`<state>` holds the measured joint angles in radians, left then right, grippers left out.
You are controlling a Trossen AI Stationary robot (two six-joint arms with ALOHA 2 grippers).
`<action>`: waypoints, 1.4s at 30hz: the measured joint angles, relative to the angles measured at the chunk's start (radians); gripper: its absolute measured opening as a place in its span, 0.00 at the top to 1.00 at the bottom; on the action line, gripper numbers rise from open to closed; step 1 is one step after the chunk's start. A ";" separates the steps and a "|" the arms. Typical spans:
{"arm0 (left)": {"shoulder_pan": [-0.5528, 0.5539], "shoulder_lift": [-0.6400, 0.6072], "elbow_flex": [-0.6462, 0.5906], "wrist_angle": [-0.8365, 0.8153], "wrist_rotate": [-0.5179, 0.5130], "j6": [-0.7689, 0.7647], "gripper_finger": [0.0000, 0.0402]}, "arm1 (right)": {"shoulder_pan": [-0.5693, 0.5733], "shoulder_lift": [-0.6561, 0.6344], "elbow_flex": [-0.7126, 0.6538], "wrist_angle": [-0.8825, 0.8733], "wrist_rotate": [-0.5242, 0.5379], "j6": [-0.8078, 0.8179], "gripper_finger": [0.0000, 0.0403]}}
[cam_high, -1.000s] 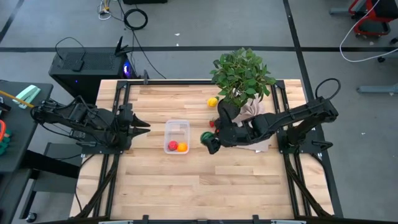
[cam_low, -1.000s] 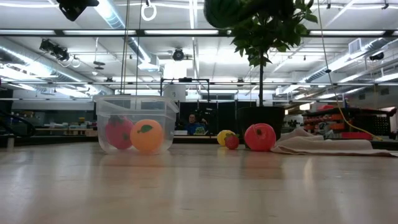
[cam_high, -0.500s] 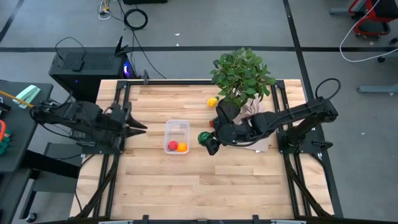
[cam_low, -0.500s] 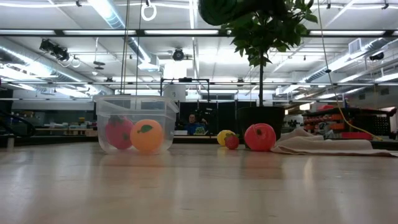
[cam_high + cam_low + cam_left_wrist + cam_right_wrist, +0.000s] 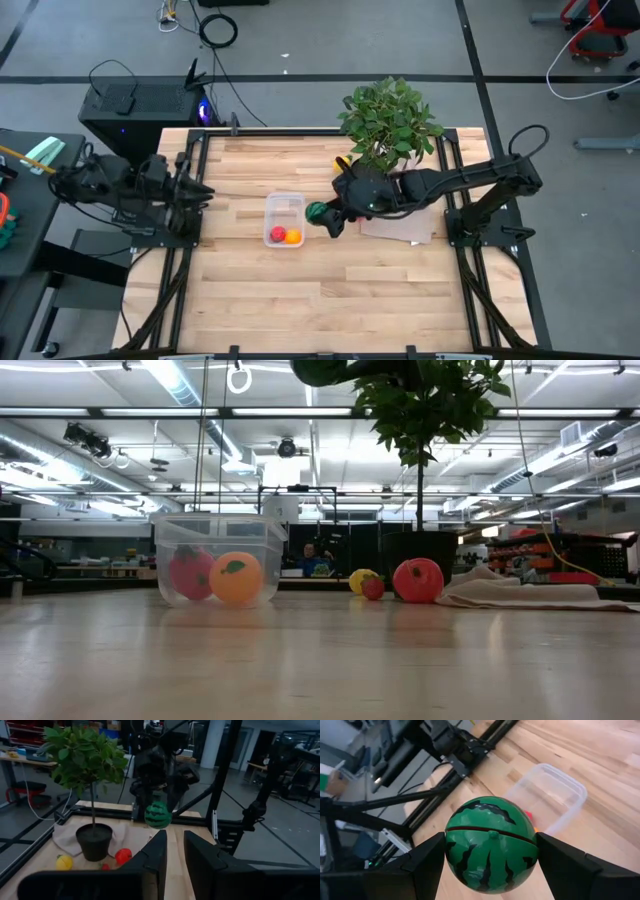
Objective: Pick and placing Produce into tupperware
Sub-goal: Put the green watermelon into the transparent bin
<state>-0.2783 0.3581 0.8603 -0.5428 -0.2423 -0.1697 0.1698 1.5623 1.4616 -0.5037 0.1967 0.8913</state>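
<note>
Right end effector [image 5: 322, 214] clamps watermelon [image 5: 317, 212] in air, just beside tupperware [image 5: 284, 219] rim w/ open table around.

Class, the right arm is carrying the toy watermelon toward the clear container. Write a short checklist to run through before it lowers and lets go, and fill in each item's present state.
1. Right tool grips the watermelon on both sides: ok.
2. Watermelon directly above the tupperware: not ok, it hangs beside it, on the plant side.
3. Free room in the tupperware: ok; a red fruit and an orange fruit already fill one end.
4. Left tool clear of the tupperware: ok, it sits at the table edge.
5. Tupperware upright: ok.
</note>
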 joint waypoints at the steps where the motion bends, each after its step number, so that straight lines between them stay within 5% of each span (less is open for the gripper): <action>1: 0.000 -0.007 0.000 -0.013 -0.007 0.000 0.82 | -0.003 0.000 0.000 0.012 -0.012 -0.010 0.28; 7: 0.000 -0.032 0.000 -0.034 -0.038 -0.001 0.82 | -0.011 0.121 0.117 0.013 -0.089 -0.106 0.28; 21: 0.000 -0.034 0.000 -0.065 -0.045 -0.006 0.81 | -0.133 0.548 0.899 -0.378 -0.233 -0.463 0.28; 42: 0.000 -0.042 -0.001 -0.166 -0.090 0.008 0.82 | -0.200 0.678 0.868 -0.426 -0.303 -0.720 0.28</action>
<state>-0.2779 0.3164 0.8591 -0.7083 -0.3319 -0.1617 -0.0300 2.2401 2.3295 -0.9292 -0.1061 0.1715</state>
